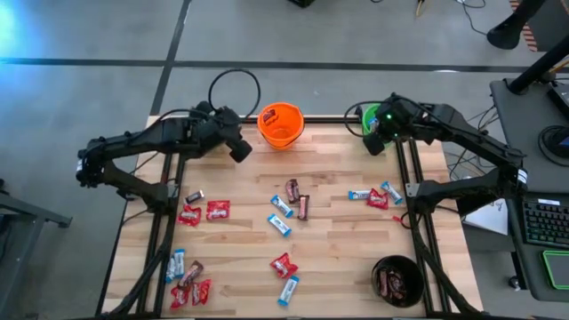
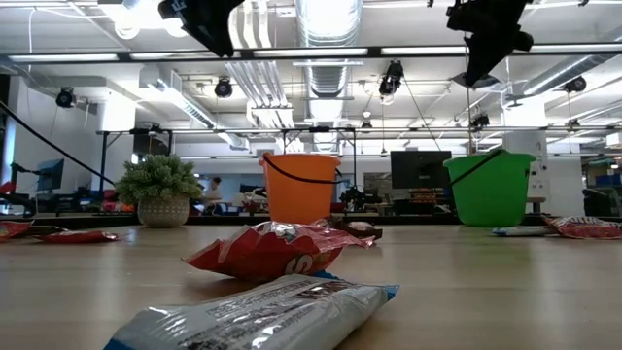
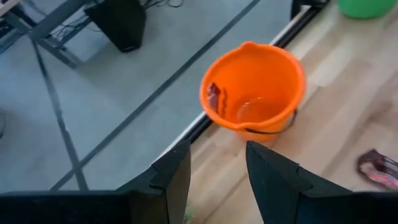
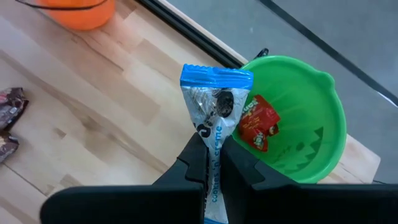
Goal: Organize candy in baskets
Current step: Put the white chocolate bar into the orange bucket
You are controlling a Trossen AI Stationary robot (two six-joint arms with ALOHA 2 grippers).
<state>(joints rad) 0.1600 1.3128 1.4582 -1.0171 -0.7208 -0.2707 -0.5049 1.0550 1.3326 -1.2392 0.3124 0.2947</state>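
Observation:
My right gripper [image 4: 211,155] is shut on a blue-and-white candy [image 4: 214,99], raised over the table's far right beside the green basket [image 4: 298,118], which has a red candy [image 4: 258,121] in it. My left gripper [image 3: 216,162] hangs open with nothing between its fingers, just left of the orange basket [image 3: 255,87], where a red candy [image 3: 216,98] leans on the inner wall. A black basket [image 1: 397,280] with candy in it stands at the near right. Several candies [image 1: 289,209] lie flat across the table. My right gripper pinches the blue-and-white candy's flat wrapper [image 4: 211,146] between its two fingers. The fingers slant down toward the far edge and lie along the wrapper. Its crimped end [image 4: 216,74] sticks out past the fingertips. The candy is lifted clear of the table, next to the green basket's rim.
More candies lie in clusters at the near left [image 1: 188,284], the left [image 1: 204,211] and the right [image 1: 378,196]. In the low view a small potted plant [image 2: 160,190] stands on the table's far left. The table's dark frame rails [image 1: 164,222] run along both sides.

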